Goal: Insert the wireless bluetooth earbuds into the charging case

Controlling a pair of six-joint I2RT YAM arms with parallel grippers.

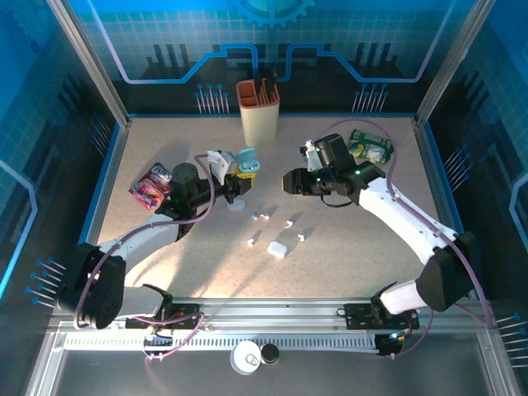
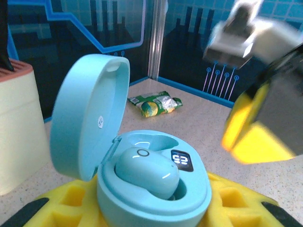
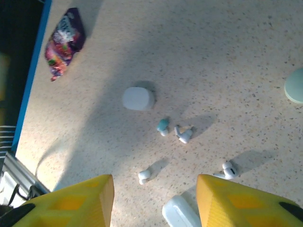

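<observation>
My left gripper (image 1: pixel 241 171) is shut on an open teal charging case (image 1: pixel 247 162), held above the table. Its yellow pads (image 2: pixel 66 201) hold the case (image 2: pixel 151 189) from both sides. The lid stands up, one teal earbud (image 2: pixel 147 170) sits in a well, and the display is lit. Several tiny white earbuds (image 1: pixel 251 242) (image 1: pixel 289 223) (image 1: pixel 301 238) lie on the table, also seen below my right gripper (image 3: pixel 143 175) (image 3: pixel 183 135) (image 3: pixel 227 170). A loose teal earbud (image 3: pixel 163 125) lies beside one. The right gripper (image 1: pixel 291 181) (image 3: pixel 155 189) hovers open and empty above them.
Two white closed cases (image 3: pixel 138 98) (image 3: pixel 180 213) lie among the earbuds, both in the top view (image 1: pixel 276 247). A tan tool holder (image 1: pixel 260 111) stands at the back. A green packet (image 1: pixel 369 147) lies far right and a purple snack bag (image 1: pixel 151 186) far left.
</observation>
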